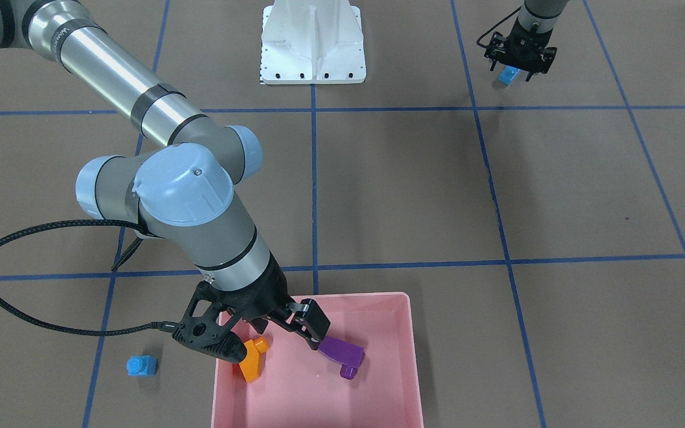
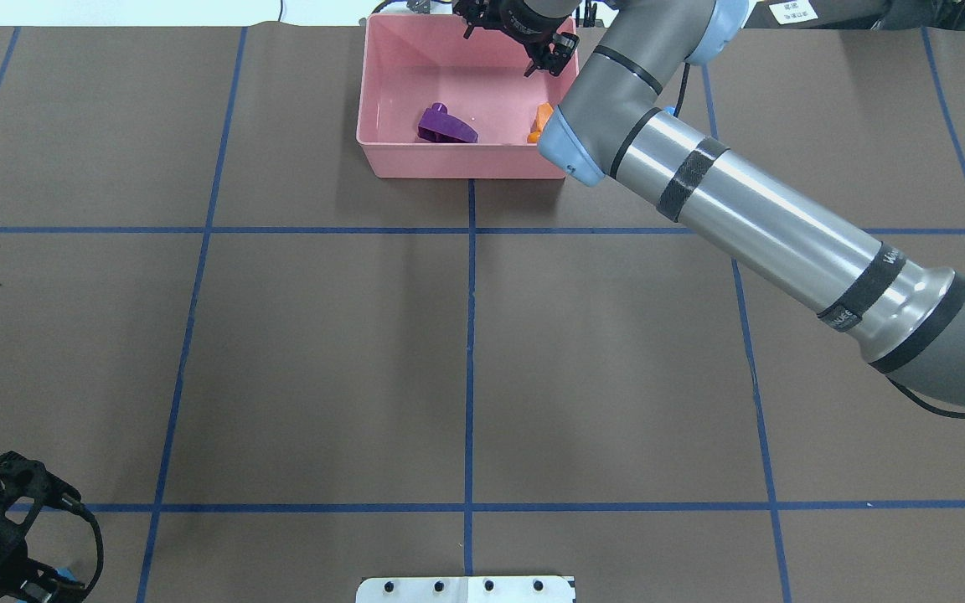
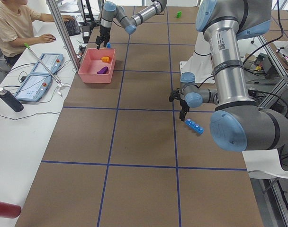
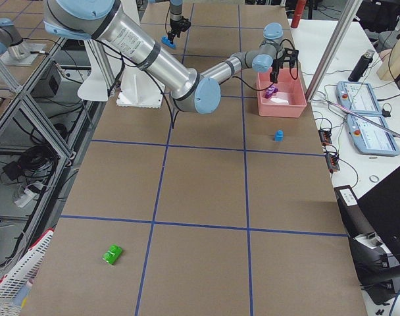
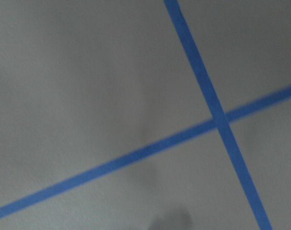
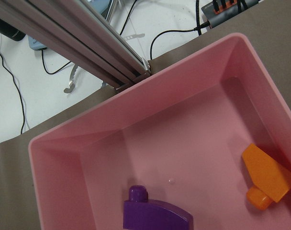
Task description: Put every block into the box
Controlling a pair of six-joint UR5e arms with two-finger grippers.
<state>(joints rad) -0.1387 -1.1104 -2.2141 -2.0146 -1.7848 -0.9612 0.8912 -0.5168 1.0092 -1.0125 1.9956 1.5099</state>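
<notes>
1. Box (image 1: 405,356): a pink tray on the brown table (image 1: 586,196). It is at the edge farthest from the robot base.
2. Right gripper (image 1: 271,342): positioned over the box at the wall nearest the robot. The jaws stand apart and hold nothing.
3. Orange block (image 1: 251,361): inside the box. It lies on the floor against the side wall on the robot's right, below one right-gripper finger.
4. Purple sloped block (image 1: 342,353): inside the box, near the middle of the floor and apart from the orange block.
5. Small blue block (image 1: 141,365): on the table outside the box, near its wall on the robot's right.
6. Green block (image 4: 112,253): on the table, well apart from the box toward the robot's right end.
7. Long blue block (image 3: 194,126): well apart from the box, close to the robot base and directly under the left gripper (image 1: 518,72).
8. Left gripper: jaws are open. Contact with the long blue block cannot be determined.
</notes>
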